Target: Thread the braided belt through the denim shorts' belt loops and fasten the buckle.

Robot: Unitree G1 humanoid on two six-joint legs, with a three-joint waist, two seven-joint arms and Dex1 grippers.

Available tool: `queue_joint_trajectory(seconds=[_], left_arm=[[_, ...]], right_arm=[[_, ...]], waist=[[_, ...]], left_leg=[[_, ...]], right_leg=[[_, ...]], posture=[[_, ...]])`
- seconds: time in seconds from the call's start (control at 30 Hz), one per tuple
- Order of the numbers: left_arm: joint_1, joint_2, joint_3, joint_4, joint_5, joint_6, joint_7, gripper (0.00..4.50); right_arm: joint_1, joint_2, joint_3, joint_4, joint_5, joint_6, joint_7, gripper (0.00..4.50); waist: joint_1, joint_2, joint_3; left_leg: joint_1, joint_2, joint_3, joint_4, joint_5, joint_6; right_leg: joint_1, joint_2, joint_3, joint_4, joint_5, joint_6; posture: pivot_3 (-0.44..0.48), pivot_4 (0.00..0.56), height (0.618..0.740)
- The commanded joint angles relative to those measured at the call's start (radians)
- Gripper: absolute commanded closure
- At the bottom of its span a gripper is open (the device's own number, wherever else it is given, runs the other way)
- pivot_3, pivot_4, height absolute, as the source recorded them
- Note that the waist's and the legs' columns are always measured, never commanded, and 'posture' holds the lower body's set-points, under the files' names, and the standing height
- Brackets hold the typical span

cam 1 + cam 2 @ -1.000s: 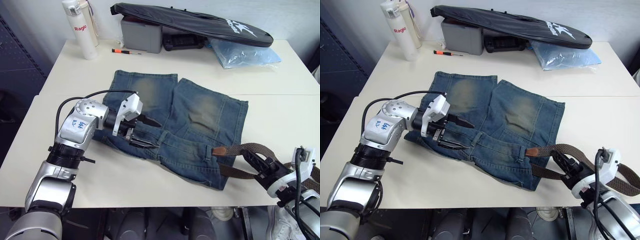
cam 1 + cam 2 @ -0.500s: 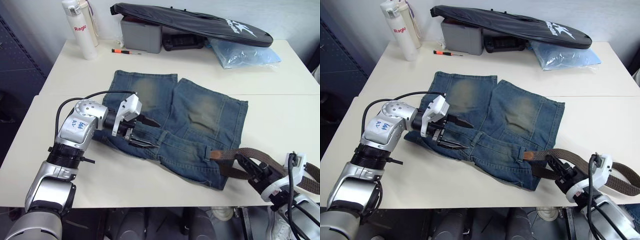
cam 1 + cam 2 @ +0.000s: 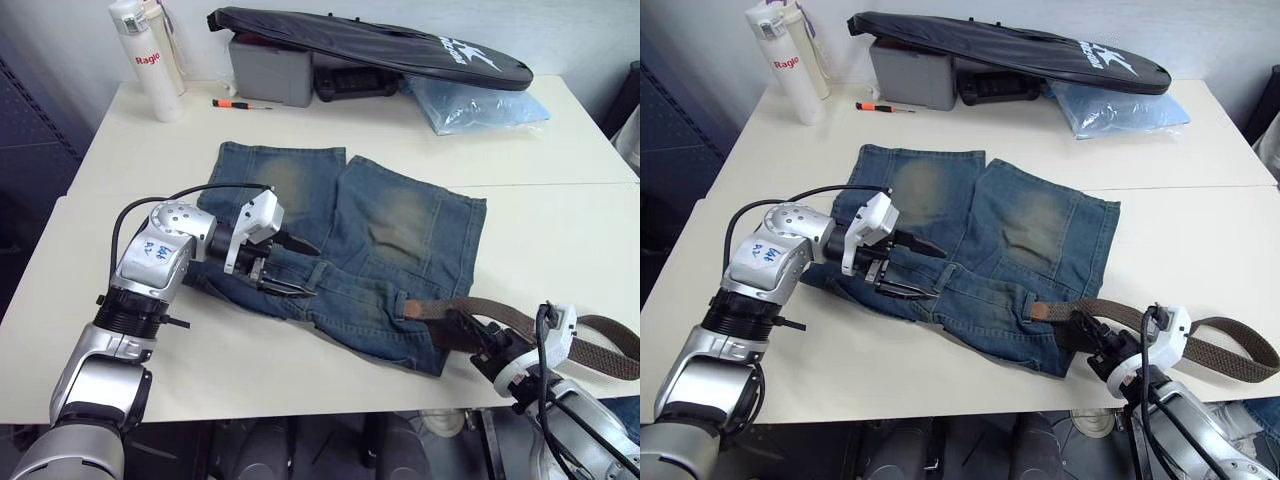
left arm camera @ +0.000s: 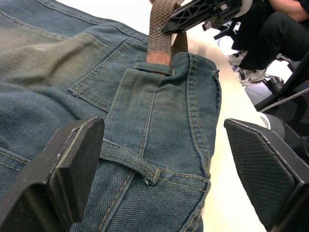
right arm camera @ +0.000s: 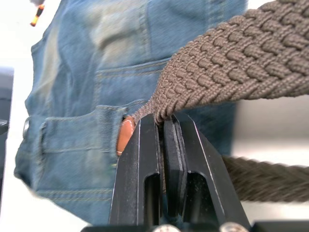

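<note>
The denim shorts (image 3: pixel 380 215) lie flat mid-table with the waistband toward me. My left gripper (image 3: pixel 312 268) is open at the waistband's left part, its fingers (image 4: pixel 72 164) spread on either side of a belt loop (image 4: pixel 130 164). The braided belt (image 3: pixel 530 315) lies to the right of the shorts, and its tan tip (image 3: pixel 410 310) sits in the loop (image 5: pixel 108 113) at the waistband's right end. My right gripper (image 3: pixel 465 335) is shut on the belt just behind that tip, low over the table's front edge. The buckle is out of view.
At the back of the table are white bottles (image 3: pixel 140 60), an orange screwdriver (image 3: pixel 240 103), a grey box (image 3: pixel 265 75), a long black bag (image 3: pixel 370 45) and a blue plastic bag (image 3: pixel 470 100). A person's legs (image 4: pixel 285 24) are beyond the table's right end.
My right gripper has moved left toward the shorts with the belt, and the tan tip has gone further into the right-end loop. The left arm has held still. The camera shifted a little.
</note>
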Motion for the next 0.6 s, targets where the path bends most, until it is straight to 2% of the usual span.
queue_joint_trajectory(seconds=[0.03, 0.33, 0.6], left_arm=[[0.005, 0.001, 0.008, -0.041, -0.007, 0.003, 0.003, 0.11], [-0.001, -0.009, 0.004, -0.041, -0.006, 0.007, 0.007, 0.11], [-0.005, -0.014, 0.002, -0.040, -0.003, 0.007, 0.011, 0.11]], right_arm=[[-0.017, 0.021, -0.003, -0.014, -0.019, -0.016, -0.011, 4.50], [-0.090, 0.153, 0.171, -0.024, -0.125, 0.002, -0.045, 4.50], [-0.092, 0.134, 0.188, 0.004, -0.202, 0.045, -0.024, 4.50]], waist=[[0.000, 0.000, 0.000], [-0.006, 0.000, 0.000], [-0.006, 0.000, 0.000]], left_leg=[[0.000, 0.000, 0.000, 0.000, 0.000, 0.000], [0.000, 0.001, 0.000, 0.000, 0.000, 0.000], [0.000, 0.001, 0.002, 0.000, 0.000, 0.000]], right_leg=[[0.000, 0.000, 0.000, 0.000, 0.000, 0.000], [-0.001, 0.001, 0.001, 0.001, 0.000, 0.000], [-0.003, 0.001, 0.003, 0.003, 0.000, 0.000]], posture=[[0.000, 0.150, 0.740], [0.000, 0.150, 0.740], [0.000, 0.150, 0.740]])
